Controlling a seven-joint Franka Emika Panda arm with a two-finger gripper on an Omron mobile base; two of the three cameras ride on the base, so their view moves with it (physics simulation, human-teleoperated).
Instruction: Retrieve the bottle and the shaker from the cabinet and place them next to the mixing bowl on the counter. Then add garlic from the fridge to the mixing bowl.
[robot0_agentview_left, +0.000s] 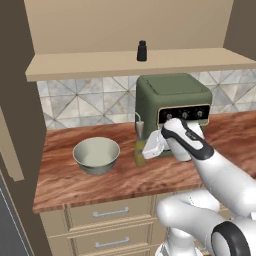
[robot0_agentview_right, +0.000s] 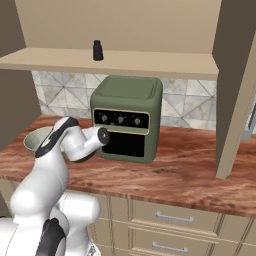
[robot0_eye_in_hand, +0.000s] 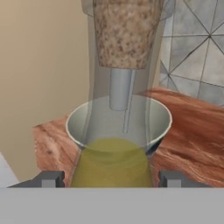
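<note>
Glassy corked bottle (robot0_eye_in_hand: 114, 131) (oil-filled) before steel bowl (robot0_agentview_left: 96, 155).

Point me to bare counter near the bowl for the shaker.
Free: counter in front of the mixing bowl, and the strip between bowl and backsplash. Crowded: right of the bowl, where the bottle stands with the gripper around it, against the green oven. The shaker sits on the shelf.
</note>
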